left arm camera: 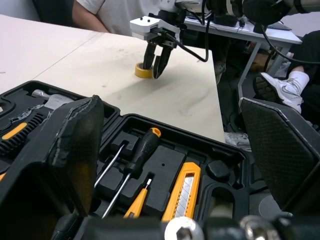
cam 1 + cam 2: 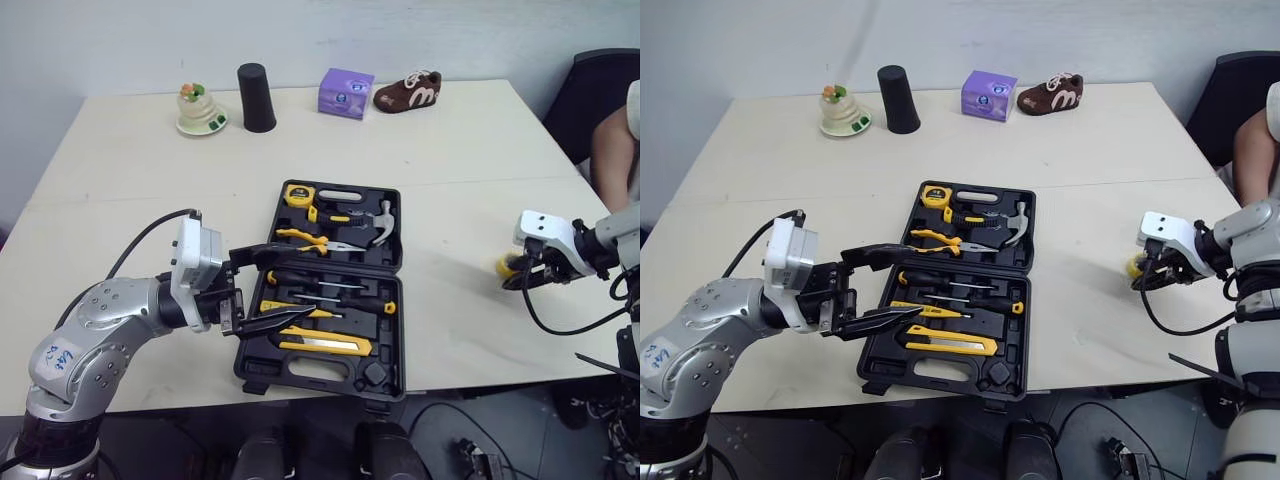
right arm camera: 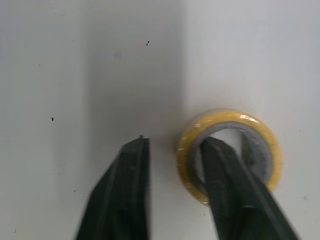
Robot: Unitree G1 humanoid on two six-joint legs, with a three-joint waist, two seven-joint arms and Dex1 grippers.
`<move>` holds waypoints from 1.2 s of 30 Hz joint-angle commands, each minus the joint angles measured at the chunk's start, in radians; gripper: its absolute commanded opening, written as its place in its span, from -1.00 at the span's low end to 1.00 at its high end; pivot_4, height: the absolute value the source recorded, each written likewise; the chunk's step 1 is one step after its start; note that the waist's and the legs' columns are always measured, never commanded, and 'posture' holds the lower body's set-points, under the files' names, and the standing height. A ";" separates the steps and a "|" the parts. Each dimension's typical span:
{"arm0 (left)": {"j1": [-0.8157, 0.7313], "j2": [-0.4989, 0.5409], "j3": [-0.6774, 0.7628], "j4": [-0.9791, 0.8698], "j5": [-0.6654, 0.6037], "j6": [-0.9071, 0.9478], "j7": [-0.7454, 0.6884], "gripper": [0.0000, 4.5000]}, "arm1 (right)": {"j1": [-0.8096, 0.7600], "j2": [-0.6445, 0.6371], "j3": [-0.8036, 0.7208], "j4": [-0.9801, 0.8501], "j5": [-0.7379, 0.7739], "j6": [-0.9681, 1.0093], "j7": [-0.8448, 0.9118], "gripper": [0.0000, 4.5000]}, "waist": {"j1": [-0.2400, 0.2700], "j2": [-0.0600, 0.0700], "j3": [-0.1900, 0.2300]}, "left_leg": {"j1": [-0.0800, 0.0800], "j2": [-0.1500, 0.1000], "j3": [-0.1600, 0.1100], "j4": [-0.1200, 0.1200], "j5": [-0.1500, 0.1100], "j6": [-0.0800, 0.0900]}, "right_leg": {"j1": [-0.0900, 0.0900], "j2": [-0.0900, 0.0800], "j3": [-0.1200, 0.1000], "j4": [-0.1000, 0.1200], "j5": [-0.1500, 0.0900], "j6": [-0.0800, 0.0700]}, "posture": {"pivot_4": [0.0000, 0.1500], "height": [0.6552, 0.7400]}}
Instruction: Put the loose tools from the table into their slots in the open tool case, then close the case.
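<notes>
The black tool case [image 2: 250,372] lies open at the table's front middle. It holds a yellow tape measure [image 2: 297,194], a hammer [image 2: 380,225], pliers [image 2: 310,240], screwdrivers [image 2: 330,287] and a yellow utility knife [image 2: 325,343]. My left gripper [image 2: 300,282] hovers open over the case's left side, holding nothing. A yellow tape roll [image 2: 505,265] lies flat on the table to the right of the case. My right gripper [image 3: 174,142] is closing over it: one finger sits inside the roll's [image 3: 227,116] hole, the other outside, a gap away from its wall.
Along the far edge stand a small figurine on a dish [image 2: 200,110], a black cup [image 2: 256,97], a purple box [image 2: 346,92] and a brown shoe [image 2: 408,92]. A person's arm [image 2: 612,150] shows at the far right beside a dark chair.
</notes>
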 commanded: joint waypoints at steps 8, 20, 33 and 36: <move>0.000 0.047 0.001 -0.022 -0.014 -0.036 -0.139 1.00 | 0.045 -0.031 0.041 -0.414 0.461 0.118 0.139 -0.98 | -0.010 0.001 0.001 | 0.000 0.001 0.000 0.000 0.000 0.000 | 0.000 0.001 0.000 0.001 0.000 0.000 | 1.00 1.00; 0.137 0.082 -0.024 -0.031 0.123 -0.146 -0.206 1.00 | 0.264 -0.075 0.218 -1.448 0.781 0.472 0.138 -0.98 | 0.006 0.002 0.001 | -0.002 0.002 -0.005 0.001 -0.003 -0.002 | -0.001 -0.001 -0.001 0.001 -0.001 -0.002 | 1.00 1.00; 0.283 0.073 -0.003 -0.108 0.151 -0.164 -0.143 1.00 | 0.333 -0.008 0.311 -1.524 0.571 0.421 0.143 -0.98 | 0.002 0.000 0.001 | -0.002 0.003 -0.005 0.004 -0.005 -0.001 | 0.001 -0.003 0.000 0.001 -0.001 -0.003 | 1.00 1.00; 0.286 0.073 -0.001 -0.111 0.155 -0.163 -0.134 1.00 | 0.323 -0.032 0.348 -1.508 0.538 0.386 0.143 -0.98 | 0.002 0.000 0.001 | -0.002 0.003 -0.005 0.004 -0.005 -0.001 | 0.000 -0.002 0.000 0.001 -0.001 -0.003 | 1.00 1.00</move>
